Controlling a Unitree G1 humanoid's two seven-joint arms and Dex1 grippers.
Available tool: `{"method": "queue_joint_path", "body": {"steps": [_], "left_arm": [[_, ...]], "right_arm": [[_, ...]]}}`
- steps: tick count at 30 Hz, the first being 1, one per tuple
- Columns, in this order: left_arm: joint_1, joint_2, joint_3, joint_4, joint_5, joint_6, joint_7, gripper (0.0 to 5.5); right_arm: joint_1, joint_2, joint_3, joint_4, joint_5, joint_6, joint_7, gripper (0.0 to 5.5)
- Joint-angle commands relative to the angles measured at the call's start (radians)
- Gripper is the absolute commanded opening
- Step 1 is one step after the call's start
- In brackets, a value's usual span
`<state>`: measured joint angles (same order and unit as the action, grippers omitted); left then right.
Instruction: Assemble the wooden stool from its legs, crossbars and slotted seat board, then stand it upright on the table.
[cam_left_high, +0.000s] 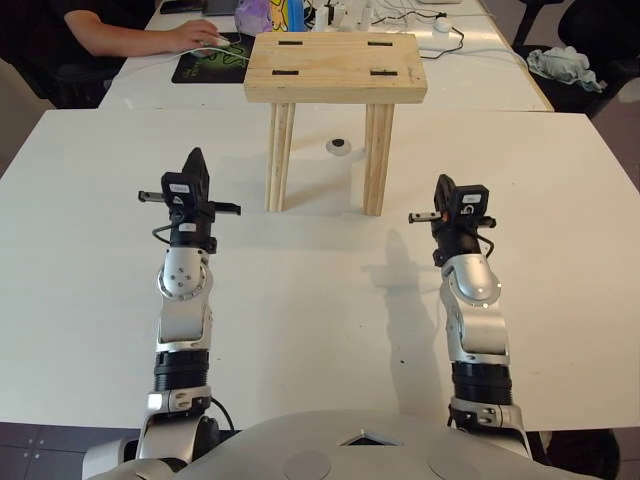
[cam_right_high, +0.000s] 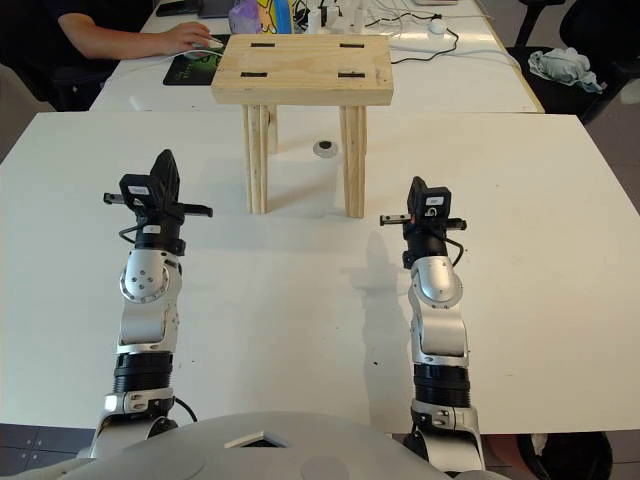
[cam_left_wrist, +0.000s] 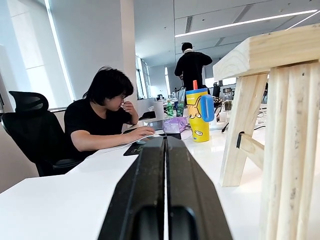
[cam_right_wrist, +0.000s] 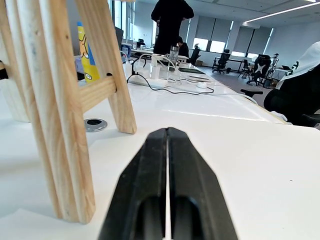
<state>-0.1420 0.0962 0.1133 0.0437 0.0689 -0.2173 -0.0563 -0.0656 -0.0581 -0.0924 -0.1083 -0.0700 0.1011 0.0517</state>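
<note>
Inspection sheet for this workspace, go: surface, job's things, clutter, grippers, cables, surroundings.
Surface: white table, carrying the stool.
Job's things: pale wooden stool, assembled, upright on its legs, slotted seat on top.
Clutter: small round dark disc on the table between the stool's legs.
Grippers: left gripper and right gripper, jaws shut, holding nothing, nearer than the stool and apart from it.
Cables: dark and white cables on the rear desk.
Surroundings: yellow cup and crumpled cloth beyond the table.
</note>
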Motion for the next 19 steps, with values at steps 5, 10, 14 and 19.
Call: {"method": "queue_joint_path", "body": {"steps": [5,10,14,19], "left_arm": [[-0.085,0.056,-0.013,0.121,-0.028,-0.034,-0.051,0.02],[-0.044,0.059,-0.005,0.116,-0.031,-0.044,-0.036,0.02],[-0.053,0.043,-0.01,0.149,-0.021,-0.066,-0.007,0.02],[-0.085,0.018,-0.026,0.201,-0.013,-0.092,0.031,0.02]], "right_arm": [[-0.038,0.033,0.043,0.049,-0.015,-0.029,-0.064,0.0],[-0.072,0.044,0.051,0.107,-0.008,-0.043,-0.07,0.0],[-0.117,0.018,0.043,0.161,0.001,-0.058,-0.052,0.0],[-0.175,-0.02,0.049,0.235,0.007,-0.077,-0.014,0.0]]}}
